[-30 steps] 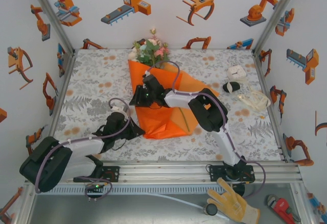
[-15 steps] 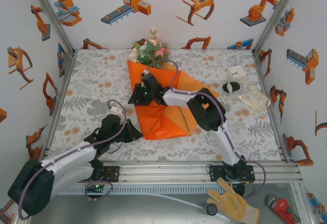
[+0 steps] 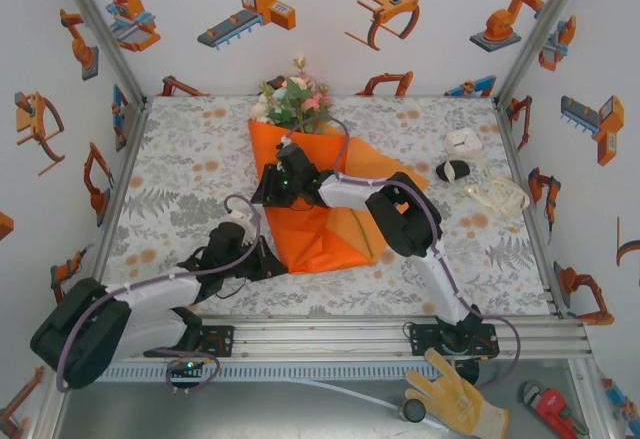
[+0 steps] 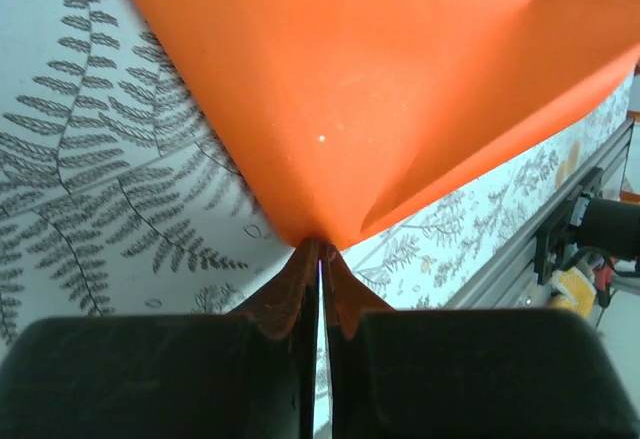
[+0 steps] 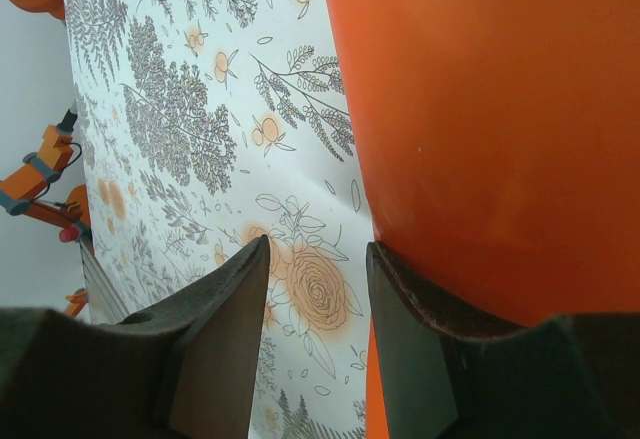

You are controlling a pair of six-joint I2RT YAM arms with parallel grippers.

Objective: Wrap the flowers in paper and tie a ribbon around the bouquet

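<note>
Starting at the left gripper [image 4: 318, 249]: squeezed together on the very tip of the paper [image 4: 400, 89], near corner, hardly a sliver of gap, a proper pinch. Over at the right gripper [image 5: 318, 259]: spread apart, holding nothing, just bare table [image 5: 180, 109] between the fingers, one of them right up against the sheet's left edge. Further out, seeing the orange sheet mid-table, partly folded, with the flowers [image 3: 295, 99] poking out the far end, and the ribbon [image 3: 497, 196] bundled well off to the right. Reading this as folding that near flap over the stems. Would lift low and slow, sweep across, keep the pinch firm, having only the tip. Would pin the left edge with the right fingers to stop any sliding, and go easy on tearing
</note>
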